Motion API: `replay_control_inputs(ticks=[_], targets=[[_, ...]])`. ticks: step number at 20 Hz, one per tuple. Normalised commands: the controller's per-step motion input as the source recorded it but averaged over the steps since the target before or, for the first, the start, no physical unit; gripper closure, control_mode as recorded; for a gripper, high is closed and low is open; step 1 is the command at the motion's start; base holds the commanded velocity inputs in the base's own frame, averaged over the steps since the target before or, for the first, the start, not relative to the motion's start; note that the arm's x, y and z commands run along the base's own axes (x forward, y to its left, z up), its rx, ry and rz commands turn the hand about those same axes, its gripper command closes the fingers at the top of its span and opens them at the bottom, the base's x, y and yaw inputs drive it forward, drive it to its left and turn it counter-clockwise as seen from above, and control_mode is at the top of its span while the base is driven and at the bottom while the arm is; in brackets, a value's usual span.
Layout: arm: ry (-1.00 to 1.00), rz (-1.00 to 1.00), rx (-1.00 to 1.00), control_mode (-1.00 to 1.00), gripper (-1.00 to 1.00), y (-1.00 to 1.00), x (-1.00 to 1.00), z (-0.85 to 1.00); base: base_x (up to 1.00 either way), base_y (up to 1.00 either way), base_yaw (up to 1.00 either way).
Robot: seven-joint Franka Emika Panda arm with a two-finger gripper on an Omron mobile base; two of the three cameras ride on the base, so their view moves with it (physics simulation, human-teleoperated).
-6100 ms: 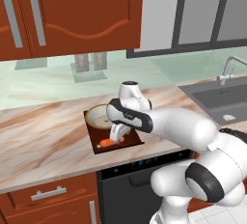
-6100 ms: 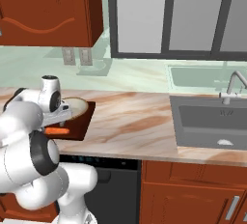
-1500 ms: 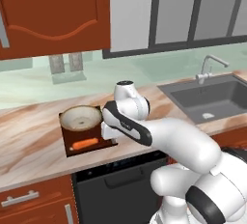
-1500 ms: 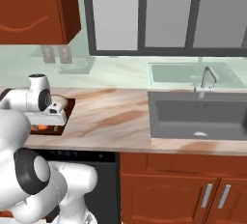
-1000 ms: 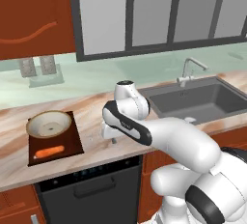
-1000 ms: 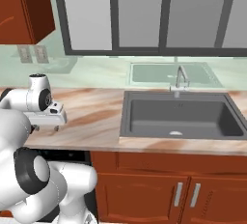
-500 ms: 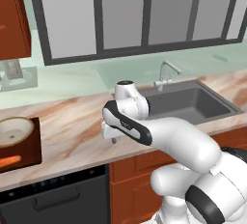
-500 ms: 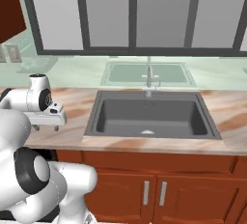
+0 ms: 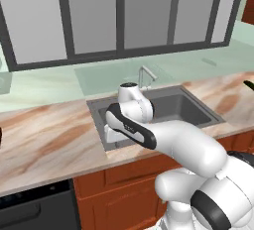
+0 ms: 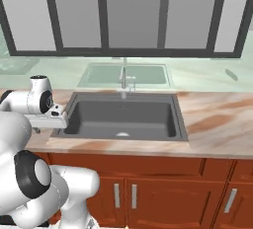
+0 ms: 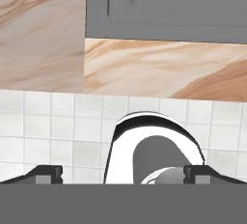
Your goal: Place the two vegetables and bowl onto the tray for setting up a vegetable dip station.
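The hand (image 11: 123,175), fingers spread wide and holding nothing, hangs by the sink (image 9: 163,110) at the marble surface (image 9: 49,135), evidently free for another pickup.

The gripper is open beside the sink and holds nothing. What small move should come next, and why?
Probably drive the base to the right along the counter. The gripper is open and empty at the sink's left side, while a slim dark thing, perhaps the green vegetable, lies far right on the counter, likely beyond reach.
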Motion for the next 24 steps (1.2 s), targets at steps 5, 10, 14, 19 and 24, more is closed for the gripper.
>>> replay_control_inputs(ticks=[5, 10, 14, 19, 24], targets=[[0.00, 0.00, 0.00, 1.00, -1.00, 0.00, 0.00, 0.00, 0.06, -0.67, 0.00], [0.00, 0.00, 0.00, 1.00, -1.00, 0.00, 0.00, 0.00, 0.07, -0.67, 0.00], [0.00, 0.00, 0.00, 1.00, -1.00, 0.00, 0.00, 0.00, 0.07, -0.67, 0.00], [0.00, 0.00, 0.00, 1.00, -1.00, 0.00, 0.00, 0.00, 0.07, -0.67, 0.00], [0.00, 0.00, 0.00, 1.00, -1.00, 0.00, 0.00, 0.00, 0.11, -0.65, 0.00]])
